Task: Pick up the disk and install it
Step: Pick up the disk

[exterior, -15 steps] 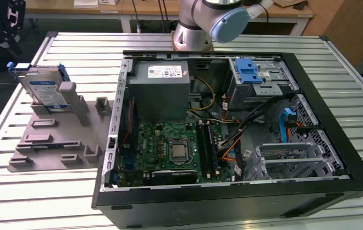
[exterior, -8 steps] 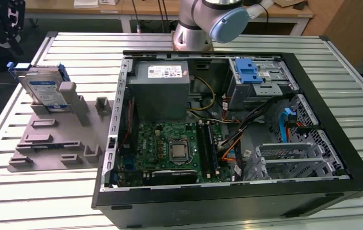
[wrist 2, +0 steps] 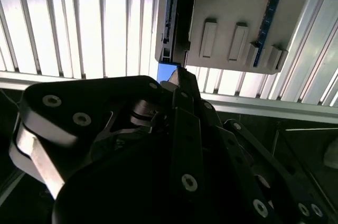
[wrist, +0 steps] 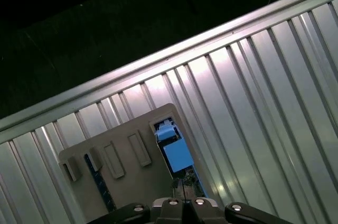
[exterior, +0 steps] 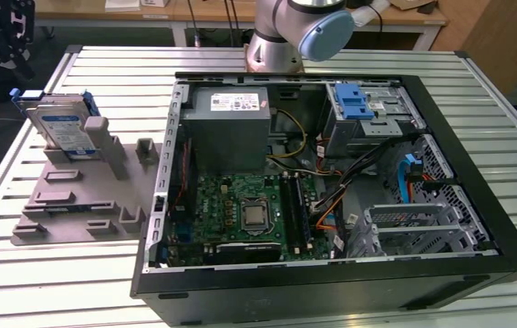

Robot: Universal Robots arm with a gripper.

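At the upper left of the exterior view the disk stands on edge, label facing out, blue bracket round its edges; it is slotted into the far end of a grey holder; the holder lies flat on the slatted metal worktop, just beside an open computer case that takes up the middle and right of the frame; inside the case, towards its left, a grey power box sits above a green circuit board; at the top centre, beyond the case, stands the arm; at the case's upper right is a metal cage with a blue latch, and below it a bundle of cables.

In both wrist views the disk shows edge-on in the holder; the black jaws hang close over it; I cannot tell whether they touch it, nor whether they are wide or narrow.
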